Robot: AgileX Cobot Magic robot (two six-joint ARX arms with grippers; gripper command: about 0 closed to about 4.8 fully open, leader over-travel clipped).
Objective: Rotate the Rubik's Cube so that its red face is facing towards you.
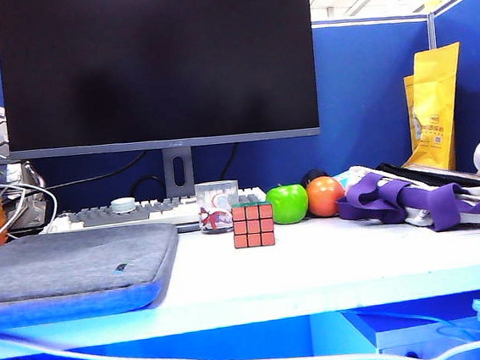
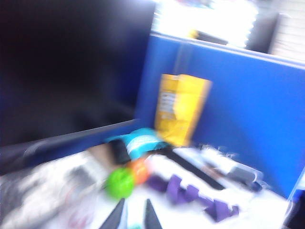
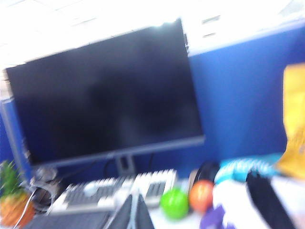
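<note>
The Rubik's Cube (image 1: 253,225) sits mid-tabletop (image 1: 333,265) before a clear cup (image 1: 216,205); left hand (image 2: 134,215), slightly spread, and right hand (image 3: 133,213), pressed together, hover apart from it.

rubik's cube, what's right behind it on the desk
Behind the Rubik's Cube stands a clear printed cup, with the keyboard and monitor stand farther back. The cube hides part of the keyboard's right end.

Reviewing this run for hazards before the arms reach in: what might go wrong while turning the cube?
1. The clear cup stands right behind the Rubik's Cube; turning could knock it.
2. The green apple sits close on its right and might roll.
3. Both wrist views are blurred; the left end effector and shut right end effector may misjudge approach.
</note>
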